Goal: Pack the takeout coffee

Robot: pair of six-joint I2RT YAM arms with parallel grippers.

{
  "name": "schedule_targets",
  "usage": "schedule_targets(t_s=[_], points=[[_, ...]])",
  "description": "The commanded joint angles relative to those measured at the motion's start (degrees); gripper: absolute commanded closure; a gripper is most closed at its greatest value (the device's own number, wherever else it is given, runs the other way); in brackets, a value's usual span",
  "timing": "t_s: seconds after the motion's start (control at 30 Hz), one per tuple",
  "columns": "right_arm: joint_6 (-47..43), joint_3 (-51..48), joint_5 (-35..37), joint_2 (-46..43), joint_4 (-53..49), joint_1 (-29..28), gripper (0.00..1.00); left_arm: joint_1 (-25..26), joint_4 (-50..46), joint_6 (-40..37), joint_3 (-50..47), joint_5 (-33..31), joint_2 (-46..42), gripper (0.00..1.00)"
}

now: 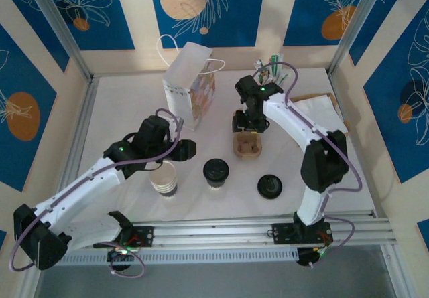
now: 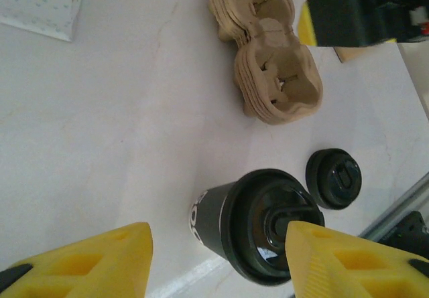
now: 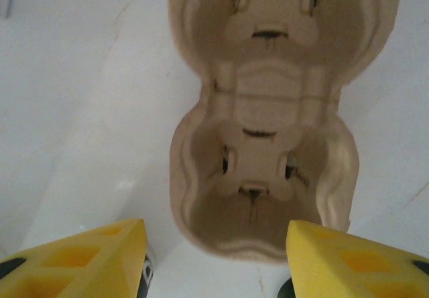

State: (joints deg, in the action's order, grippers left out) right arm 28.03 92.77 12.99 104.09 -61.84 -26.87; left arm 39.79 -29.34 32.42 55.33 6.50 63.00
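Note:
The takeout coffee (image 1: pixel 216 172), a cup with a dark band and a round black lid, stands upright near the table's front centre. In the left wrist view the takeout coffee (image 2: pixel 258 224) lies just ahead of my left gripper (image 2: pixel 214 264). That gripper is open and holds nothing, and its right fingertip (image 2: pixel 335 258) overlaps the lid's edge in the picture. From above, my left gripper (image 1: pixel 190 149) hangs to the left of the cup. My right gripper (image 1: pixel 247 125) hovers open over the near end of the brown pulp cup carrier (image 3: pixel 261 124), with nothing between its fingers (image 3: pixel 94 261).
A white paper bag (image 1: pixel 191 87) stands at the back centre. A stack of lidless cream cups (image 1: pixel 164 177) sits under the left arm. A loose black lid (image 1: pixel 269 186) lies right of the coffee. A brown tray with white paper (image 1: pixel 322 104) on it and a utensil holder (image 1: pixel 271 67) are at back right.

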Motion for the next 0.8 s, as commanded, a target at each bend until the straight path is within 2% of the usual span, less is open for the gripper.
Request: schedule_targets(t_s=[0.0, 0.3, 0.53, 0.77], points=[[-1.92, 4.58, 1.59, 4.01, -2.01, 1.84, 0.46, 0.49, 3.27, -2.64, -0.79, -2.15, 1.17, 0.45], [-1.99, 11.24, 2.92, 10.67, -5.03, 3.7, 0.44, 0.57, 8.96, -1.84, -3.17, 0.95, 4.82, 0.47], [-2.27, 11.99, 2.08, 12.26, -5.56, 3.34, 0.4, 0.86, 9.63, -2.28, -4.09, 0.26, 4.83, 0.47], [-2.01, 11.86, 2.56, 13.95, -6.53, 2.61, 0.43, 0.85, 10.48, -2.68, -4.0, 1.27, 6.29, 0.47]])
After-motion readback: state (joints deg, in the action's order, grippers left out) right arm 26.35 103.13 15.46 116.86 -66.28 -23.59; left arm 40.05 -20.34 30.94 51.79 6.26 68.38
